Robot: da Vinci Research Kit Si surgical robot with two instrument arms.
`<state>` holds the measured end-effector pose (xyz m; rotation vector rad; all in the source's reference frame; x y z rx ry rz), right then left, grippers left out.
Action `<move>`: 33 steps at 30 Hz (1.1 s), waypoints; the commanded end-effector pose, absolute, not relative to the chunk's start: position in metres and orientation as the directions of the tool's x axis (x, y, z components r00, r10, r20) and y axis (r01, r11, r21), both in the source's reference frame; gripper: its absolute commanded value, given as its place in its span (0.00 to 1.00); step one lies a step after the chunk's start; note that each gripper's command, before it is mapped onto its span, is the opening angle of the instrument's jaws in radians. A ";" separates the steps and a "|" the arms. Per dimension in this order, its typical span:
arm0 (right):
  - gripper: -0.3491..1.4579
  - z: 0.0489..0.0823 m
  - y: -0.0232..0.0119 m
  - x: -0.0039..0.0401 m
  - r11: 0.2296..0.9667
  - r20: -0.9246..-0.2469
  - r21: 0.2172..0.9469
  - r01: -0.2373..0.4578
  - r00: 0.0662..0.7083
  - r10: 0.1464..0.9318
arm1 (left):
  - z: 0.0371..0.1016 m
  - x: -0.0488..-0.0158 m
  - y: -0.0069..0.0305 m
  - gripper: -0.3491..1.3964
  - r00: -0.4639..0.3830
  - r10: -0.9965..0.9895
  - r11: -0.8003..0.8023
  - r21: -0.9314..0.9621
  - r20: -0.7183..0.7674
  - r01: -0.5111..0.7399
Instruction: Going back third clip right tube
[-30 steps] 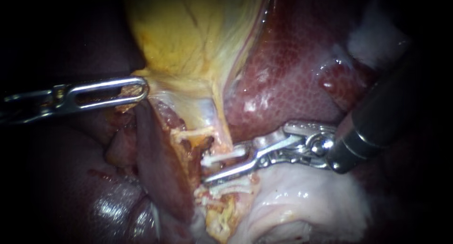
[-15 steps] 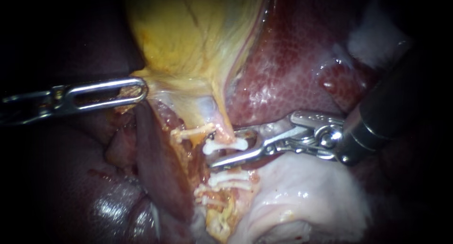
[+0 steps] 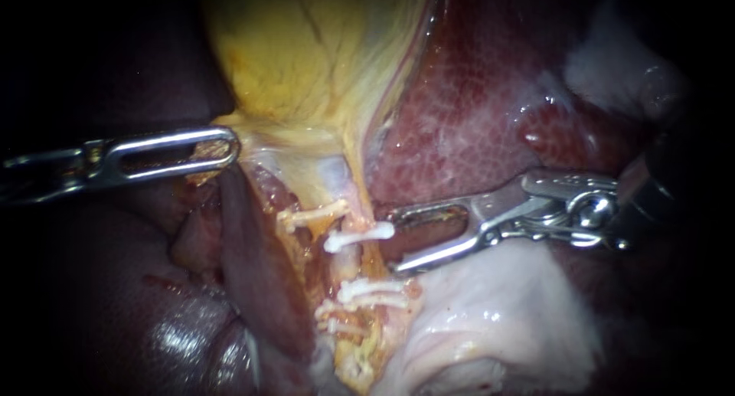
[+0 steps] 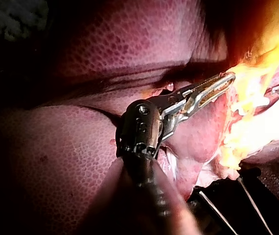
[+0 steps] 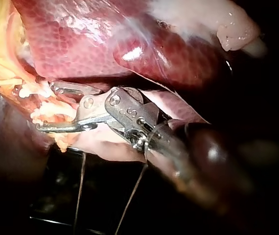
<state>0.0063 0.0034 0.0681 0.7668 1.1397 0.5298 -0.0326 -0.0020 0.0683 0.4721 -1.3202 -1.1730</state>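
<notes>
Dark liver (image 3: 475, 120) and gallbladder (image 3: 306, 51) are lying behind. Jaws of the right instrument (image 3: 394, 240) are being held wide open, the clip (image 3: 358, 236) on the tube (image 3: 346, 264) just ahead of their tips; the gallbladder's edge is being gripped by the left instrument (image 3: 218, 149).

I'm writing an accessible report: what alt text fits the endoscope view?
My right instrument, jaws open and empty, sits just beside a tube bearing white clips below the yellow gallbladder. My left instrument grips the gallbladder's edge; liver lies behind.
</notes>
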 end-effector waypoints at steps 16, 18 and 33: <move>0.52 0.0611 0.0048 0.0026 0.736 -0.700 0.676 0.032 0.340 0.628 | 0.0698 -0.0350 -0.0029 0.00 -0.151 -0.856 0.409 0.827 0.494 0.386; 0.52 0.0612 0.0048 0.0026 0.736 -0.700 0.676 0.032 0.340 0.628 | 0.0703 -0.0359 -0.0031 0.00 -0.144 -0.857 0.413 0.826 0.495 0.385; 0.52 0.0607 0.0047 0.0027 0.747 -0.711 0.664 0.037 0.340 0.615 | 0.0738 -0.0424 -0.0037 0.00 -0.098 -0.860 0.437 0.820 0.502 0.369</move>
